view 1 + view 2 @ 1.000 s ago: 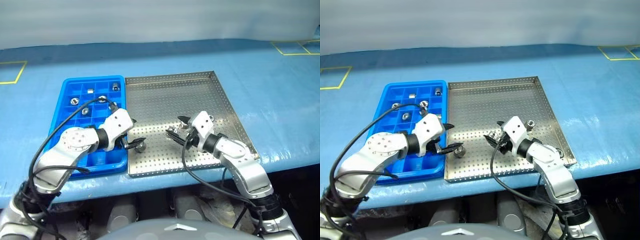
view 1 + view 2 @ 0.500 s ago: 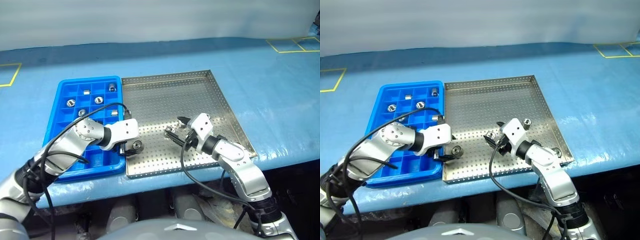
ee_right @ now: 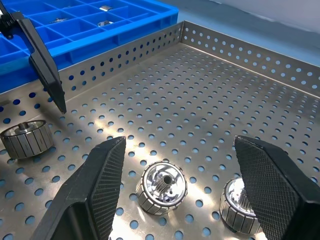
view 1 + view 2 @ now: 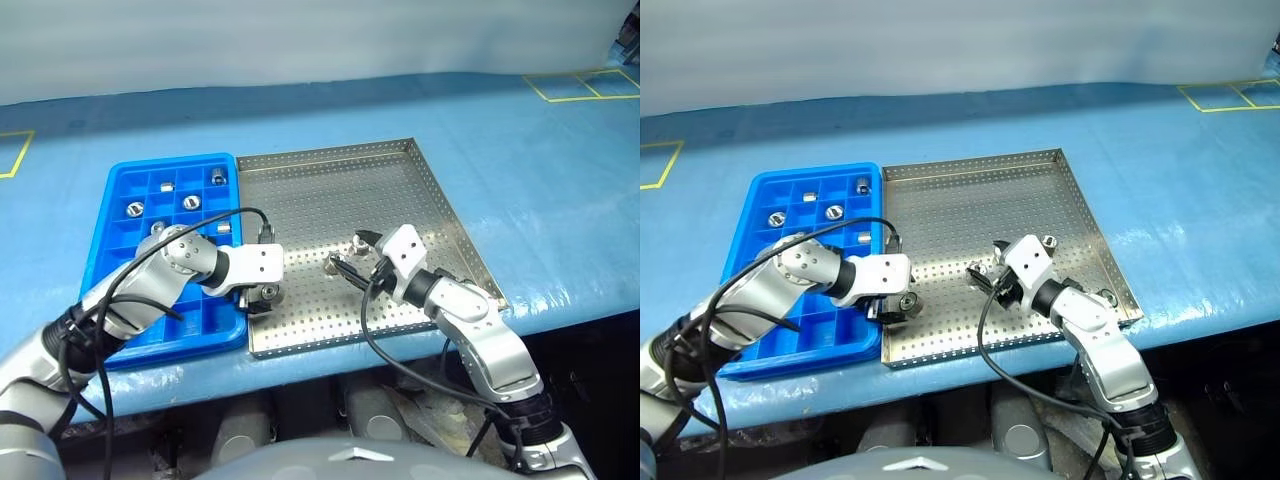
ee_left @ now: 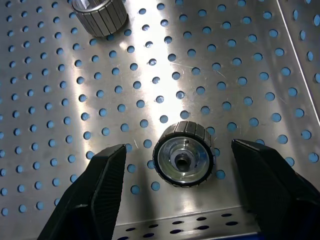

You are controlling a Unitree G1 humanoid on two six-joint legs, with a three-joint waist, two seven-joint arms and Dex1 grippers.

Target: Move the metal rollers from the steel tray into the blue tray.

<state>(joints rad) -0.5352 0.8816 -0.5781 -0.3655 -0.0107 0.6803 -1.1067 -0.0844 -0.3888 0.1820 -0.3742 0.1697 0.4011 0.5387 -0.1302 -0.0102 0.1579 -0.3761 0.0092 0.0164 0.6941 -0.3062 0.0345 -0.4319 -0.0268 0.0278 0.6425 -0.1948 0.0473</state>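
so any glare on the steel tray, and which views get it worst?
Left wrist view: a bright streak runs down the steel tray to the roller between the open left end effector. Right wrist view: hot spots beside the rollers. Head views: tray evenly lit, only a mild sheen.

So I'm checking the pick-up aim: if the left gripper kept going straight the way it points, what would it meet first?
Most likely the metal roller lying between the open left gripper, on the steel tray floor near its rim.
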